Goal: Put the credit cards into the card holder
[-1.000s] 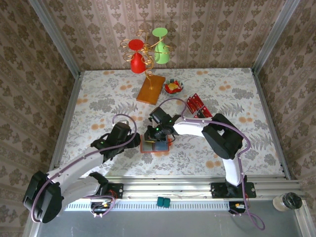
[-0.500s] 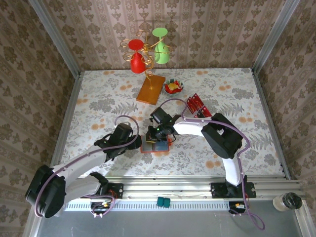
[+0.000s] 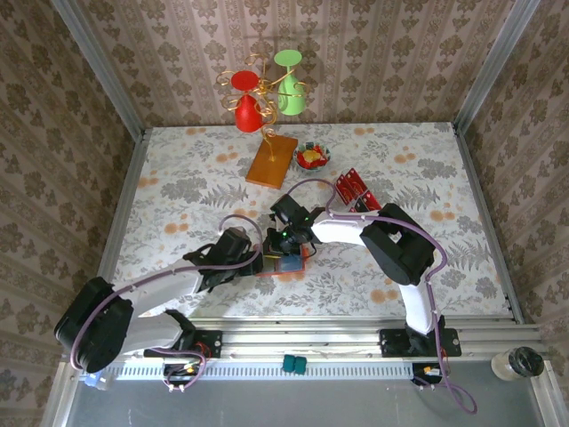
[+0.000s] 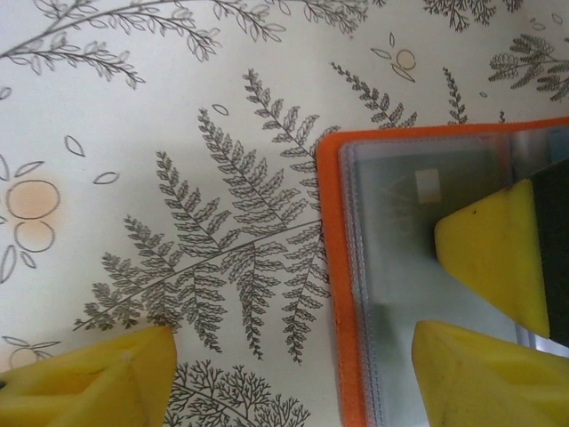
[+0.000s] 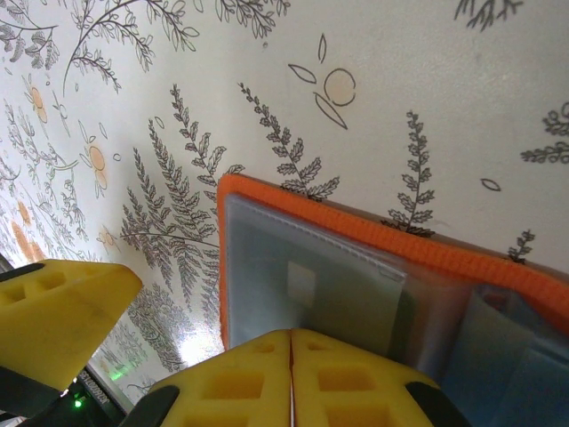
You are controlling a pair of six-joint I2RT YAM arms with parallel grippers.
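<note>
Two arms meet at the card holder [image 3: 286,263], top view. It lies open and flat on the tabletop [image 3: 178,178], near the front, about centre. The left pincer [image 3: 256,260] is at its left edge and the right pincer [image 3: 286,247] over its far side. Red credit cards [image 3: 354,188] lie in a loose cluster farther back and to the right, well apart from the holder. Along the back are a wooden board [image 3: 271,160], a small bowl [image 3: 312,158] and a wire stand [image 3: 267,93] hung with a red and a green cup.

Left wrist view: the left pincer [image 4: 292,342] stands wide apart, gripping nothing. It straddles the holder's orange left border [image 4: 327,267], one finger over fern-print cloth, the other over the clear pocket. A yellow fingertip [image 4: 493,258] of the right pincer comes in from the right, over the pocket.

Right wrist view: the right pincer [image 5: 292,356] has its fingers pressed together, nothing visible between them, tips at the grey-blue pocket panel. The orange border [image 5: 373,236] runs behind. A pale square marking shows through the sleeve. One left-pincer finger [image 5: 62,311] sits lower left.
</note>
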